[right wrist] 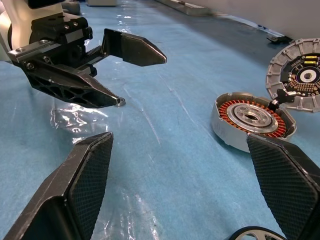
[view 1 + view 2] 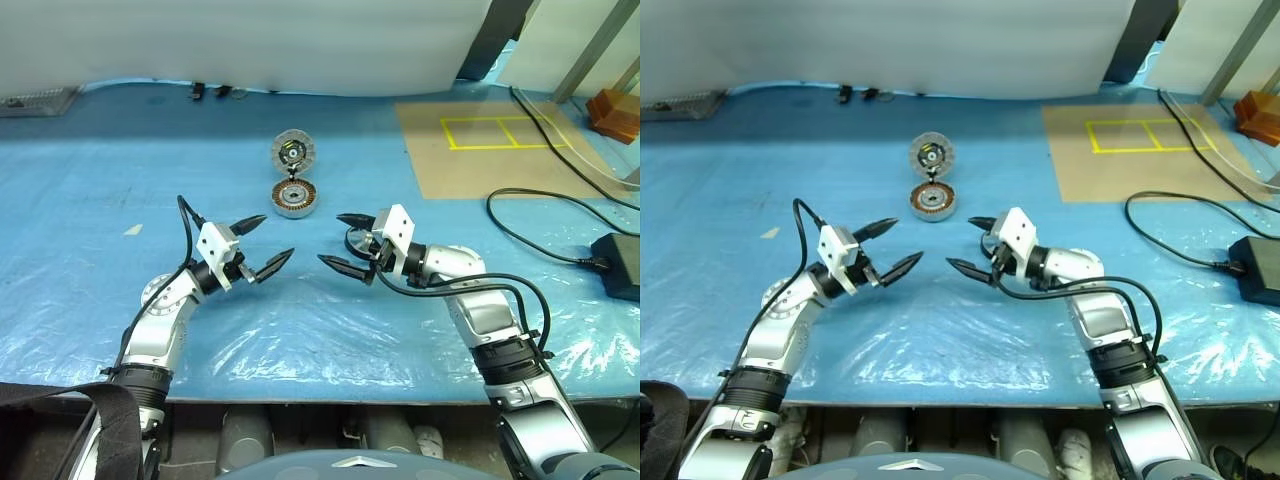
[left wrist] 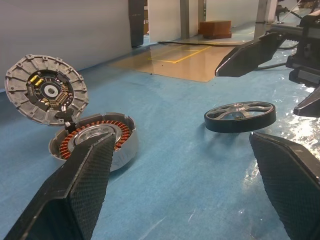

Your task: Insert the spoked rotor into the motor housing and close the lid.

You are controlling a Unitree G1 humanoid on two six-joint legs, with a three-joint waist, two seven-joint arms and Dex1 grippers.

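Hovering wide open and empty: left gripper, right gripper, facing each other over blue plastic sheet. Spoked rotor lies flat just under/beside R gripper; prob. light, stiff metal w/ thin spokes, so pinch dark rim. Motor housing, copper windings exposed, sits farther back, segmented lid hinged up behind it.

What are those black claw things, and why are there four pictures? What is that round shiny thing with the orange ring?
The claws are a robot's two hands: its left gripper and right gripper, both open and holding nothing. Two pictures come from cameras on its head, looking down at a blue table. The other two come from cameras on its wrists. The round thing is the motor housing, with orange wire coiled inside. Its lid stands flipped open behind it. A little spoked rotor lies on the table by the right gripper.
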